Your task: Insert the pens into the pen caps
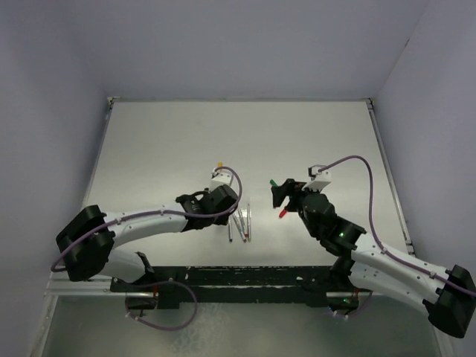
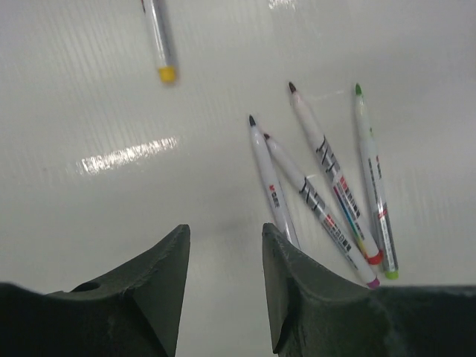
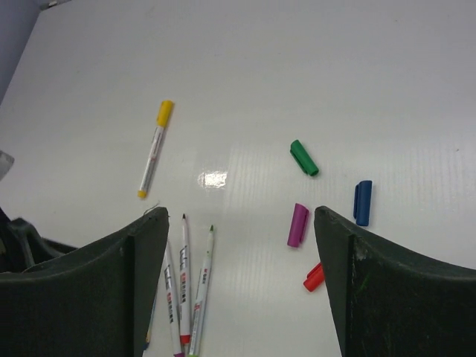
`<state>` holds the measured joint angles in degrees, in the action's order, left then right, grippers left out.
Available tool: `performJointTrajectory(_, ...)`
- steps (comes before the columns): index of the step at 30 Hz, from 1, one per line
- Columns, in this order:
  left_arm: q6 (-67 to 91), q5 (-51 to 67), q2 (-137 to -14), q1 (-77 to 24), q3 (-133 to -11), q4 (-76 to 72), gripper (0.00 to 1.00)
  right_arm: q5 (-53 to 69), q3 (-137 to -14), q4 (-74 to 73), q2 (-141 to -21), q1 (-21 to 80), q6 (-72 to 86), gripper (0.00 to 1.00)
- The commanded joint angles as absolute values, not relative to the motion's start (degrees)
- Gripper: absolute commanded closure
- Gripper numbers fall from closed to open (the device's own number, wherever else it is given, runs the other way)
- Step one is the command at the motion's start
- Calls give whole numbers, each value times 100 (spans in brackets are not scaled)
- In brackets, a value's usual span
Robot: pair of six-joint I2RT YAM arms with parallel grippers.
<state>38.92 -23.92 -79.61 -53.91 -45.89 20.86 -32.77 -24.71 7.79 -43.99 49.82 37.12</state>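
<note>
Pens (image 2: 332, 171) near L claw (image 2: 223, 232) (jaws apart)

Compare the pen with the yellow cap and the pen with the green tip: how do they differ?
The yellow pen has its cap on; the green pen has a bare tip, and a green cap lies loose. The yellow pen lies alone; the green pen lies in a bunch with other pens. Both have white barrels and lie flat on the table.
</note>
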Motion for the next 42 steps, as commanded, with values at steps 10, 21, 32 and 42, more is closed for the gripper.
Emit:
performJointTrajectory(10,4568,-2682,-8615,-6204,-4948,2743,53,-3656,-2479,1020,-4180,4966,3524,42)
performJointTrajectory(21,4577,-2379,-8873,-6214,-5547,2895,53,-3551,-2469,899,-4041,4966,3604,43)
performJointTrajectory(32,4750,-2288,-9184,-6213,-5700,3127,54,-3485,-2399,932,-4028,4966,3700,44)
performJointTrajectory(42,4757,-2450,-9249,-6147,-5701,3293,54,-3404,-2320,946,-4009,4966,3803,44)
